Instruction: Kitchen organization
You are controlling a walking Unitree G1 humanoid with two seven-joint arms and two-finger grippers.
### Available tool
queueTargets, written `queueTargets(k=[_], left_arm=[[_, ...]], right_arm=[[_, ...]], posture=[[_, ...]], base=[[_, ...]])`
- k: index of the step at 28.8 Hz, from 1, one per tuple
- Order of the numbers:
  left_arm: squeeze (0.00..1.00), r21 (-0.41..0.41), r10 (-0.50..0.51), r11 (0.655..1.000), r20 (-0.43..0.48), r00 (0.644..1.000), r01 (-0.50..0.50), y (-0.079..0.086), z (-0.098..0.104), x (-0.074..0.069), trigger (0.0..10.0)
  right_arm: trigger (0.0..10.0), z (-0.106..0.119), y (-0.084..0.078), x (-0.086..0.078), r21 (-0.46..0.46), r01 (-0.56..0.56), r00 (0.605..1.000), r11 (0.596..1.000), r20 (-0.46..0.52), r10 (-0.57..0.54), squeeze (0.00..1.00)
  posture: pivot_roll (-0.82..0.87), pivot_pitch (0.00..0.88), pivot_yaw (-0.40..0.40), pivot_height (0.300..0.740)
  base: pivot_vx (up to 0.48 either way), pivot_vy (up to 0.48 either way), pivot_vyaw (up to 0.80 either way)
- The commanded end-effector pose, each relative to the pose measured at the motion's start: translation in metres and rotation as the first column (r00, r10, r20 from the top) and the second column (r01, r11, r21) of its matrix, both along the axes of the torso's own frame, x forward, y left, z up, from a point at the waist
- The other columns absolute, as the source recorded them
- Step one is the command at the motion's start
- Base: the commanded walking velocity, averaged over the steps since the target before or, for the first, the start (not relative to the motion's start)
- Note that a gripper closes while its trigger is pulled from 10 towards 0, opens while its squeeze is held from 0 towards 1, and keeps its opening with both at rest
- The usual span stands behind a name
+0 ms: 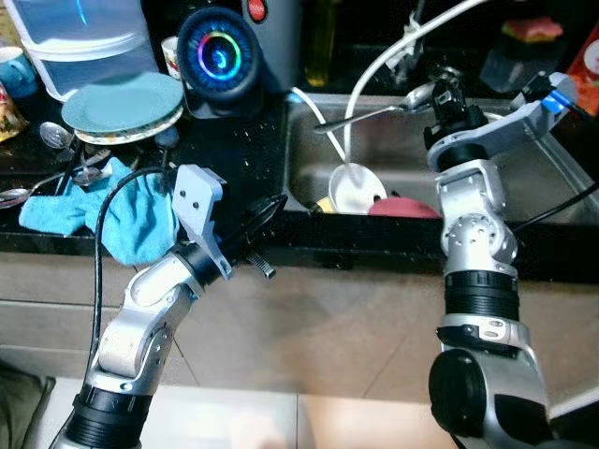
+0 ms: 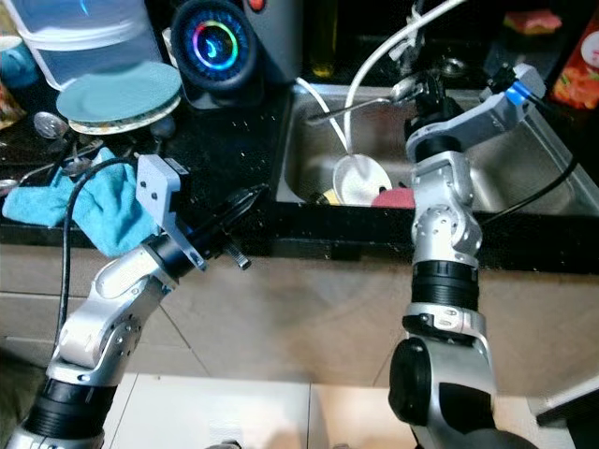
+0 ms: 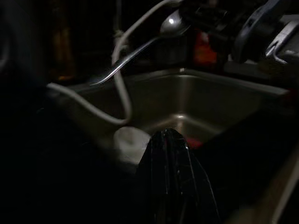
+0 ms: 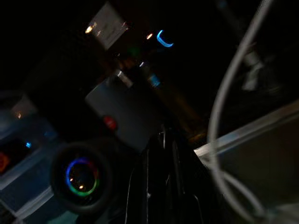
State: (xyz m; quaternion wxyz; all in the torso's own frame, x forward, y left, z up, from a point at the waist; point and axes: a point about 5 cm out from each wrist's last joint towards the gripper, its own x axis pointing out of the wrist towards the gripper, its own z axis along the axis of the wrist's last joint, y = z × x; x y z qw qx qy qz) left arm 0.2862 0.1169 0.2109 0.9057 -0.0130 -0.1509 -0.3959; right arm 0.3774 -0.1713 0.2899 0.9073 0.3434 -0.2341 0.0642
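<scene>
In the left eye view I count one sink point(image 1: 524, 178) at centre right, holding one white plate point(image 1: 354, 187) and one red dish point(image 1: 404, 208) at its near edge. One white hose point(image 1: 374, 70) curves down into it. My right claw point(image 1: 440, 94), at upper right above the sink, is clamped on one long spoon point(image 1: 374, 114) that sticks out to the left, over the basin. My left claw point(image 1: 267, 213), at centre left, hovers over the black counter point(image 1: 243, 150) edge, fingers together and holding nothing. On the counter at upper left I see one blue cloth point(image 1: 112, 210), one teal plate point(image 1: 126, 103), a few loose spoons point(image 1: 56, 136), one clear tub point(image 1: 80, 42) and one speaker point(image 1: 220, 51) with a glowing ring.

The right eye view gives me the same layout.

In the left wrist view, dim, the closed left fingers point(image 3: 170, 177) point at the sink; the spoon hangs at the upper centre, in the right claw.

The right wrist view is very dark: I make out the speaker ring point(image 4: 81, 177) at lower left and the hose at right.
</scene>
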Motion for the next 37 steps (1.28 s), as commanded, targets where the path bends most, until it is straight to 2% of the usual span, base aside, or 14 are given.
queueTargets(k=[1,3,6,7,9,13,18,21,22,23,24,28,33,37], left_arm=[[0.0,0.011,-0.005,1.0,-0.012,1.0,0.005,-0.001,-0.003,-0.001,10.0],[0.0,0.017,-0.003,1.0,-0.022,1.0,0.003,-0.002,-0.004,-0.001,10.0],[0.0,0.026,-0.005,1.0,-0.029,1.0,0.006,-0.002,-0.005,-0.001,10.0],[0.0,0.046,-0.021,0.999,-0.042,0.999,0.023,-0.001,-0.009,-0.004,10.0],[0.0,0.089,-0.105,0.99,-0.084,0.991,0.113,-0.001,-0.019,-0.018,10.0],[0.0,0.118,-0.196,0.97,-0.125,0.973,0.211,-0.002,-0.026,-0.034,10.0],[0.0,0.14,-0.347,0.917,-0.186,0.919,0.374,-0.003,-0.031,-0.063,10.0],[0.0,0.147,-0.35,0.913,-0.193,0.917,0.38,-0.003,-0.031,-0.065,10.0],[0.0,0.154,-0.357,0.909,-0.195,0.914,0.388,-0.003,-0.031,-0.066,10.0],[0.0,0.154,-0.357,0.909,-0.195,0.914,0.388,-0.003,-0.031,-0.066,10.0],[0.0,0.168,-0.353,0.908,-0.188,0.917,0.384,-0.004,-0.029,-0.065,10.0],[0.0,0.17,-0.355,0.907,-0.184,0.917,0.385,-0.003,-0.026,-0.066,10.0],[0.0,0.178,-0.355,0.905,-0.181,0.917,0.386,-0.002,-0.024,-0.068,10.0],[0.0,0.214,-0.277,0.93,-0.13,0.952,0.3,0.001,-0.015,-0.06,10.0]], right_arm=[[10.0,0.001,-0.011,0.0,-0.043,0.068,0.998,0.997,-0.014,-0.069,0.0],[10.0,0.001,-0.018,0.001,-0.125,0.141,0.988,0.982,-0.038,-0.147,0.0],[10.0,0.0,-0.021,0.002,-0.151,0.167,0.983,0.974,-0.045,-0.176,0.0],[10.0,0.0,-0.032,0.001,-0.186,0.212,0.972,0.959,-0.06,-0.227,0.0],[10.0,0.005,-0.056,-0.004,-0.223,0.271,0.954,0.936,-0.068,-0.292,0.0],[10.0,0.01,-0.071,-0.009,-0.27,0.269,0.953,0.924,-0.064,-0.297,0.0],[10.0,0.02,-0.095,-0.02,-0.385,0.276,0.946,0.881,-0.053,-0.32,0.0],[10.0,0.02,-0.097,-0.02,-0.436,0.268,0.941,0.859,-0.071,-0.33,0.0],[10.0,0.015,-0.094,-0.018,-0.515,0.252,0.933,0.82,-0.095,-0.347,0.0],[10.0,0.015,-0.094,-0.018,-0.515,0.252,0.933,0.82,-0.095,-0.347,0.0],[10.0,0.005,-0.085,-0.013,-0.609,0.193,0.928,0.769,-0.142,-0.345,0.0],[10.0,-0.009,-0.075,-0.009,-0.696,0.115,0.916,0.709,-0.202,-0.346,0.0],[10.0,-0.013,-0.074,-0.009,-0.708,0.09,0.908,0.7,-0.231,-0.35,0.0],[10.0,-0.018,-0.077,-0.008,-0.749,0.076,0.885,0.658,-0.253,-0.39,0.0]], posture=[[0.13,0.092,-0.043,0.74],[0.13,0.093,-0.043,0.74],[0.13,0.093,-0.044,0.74],[0.13,0.099,-0.048,0.74],[0.13,0.102,-0.05,0.74],[0.13,0.107,-0.053,0.74],[0.12,0.112,-0.057,0.74],[0.12,0.112,-0.059,0.74],[0.12,0.112,-0.059,0.74],[0.12,0.112,-0.059,0.74],[0.12,0.111,-0.061,0.74],[0.12,0.11,-0.063,0.74],[0.12,0.111,-0.063,0.74],[0.13,0.114,-0.062,0.74]], base=[[0.0,0.0,0.0],[0.0,0.0,0.0],[0.0,0.0,0.0],[0.0,0.0,0.0],[0.0,0.0,0.0],[0.0,0.0,0.0],[0.0,0.0,0.0],[0.0,0.0,0.0],[0.0,0.0,0.0],[0.0,0.0,0.0],[0.0,0.0,0.0],[0.0,0.0,0.0],[0.0,0.0,0.0],[0.0,0.0,0.0]])
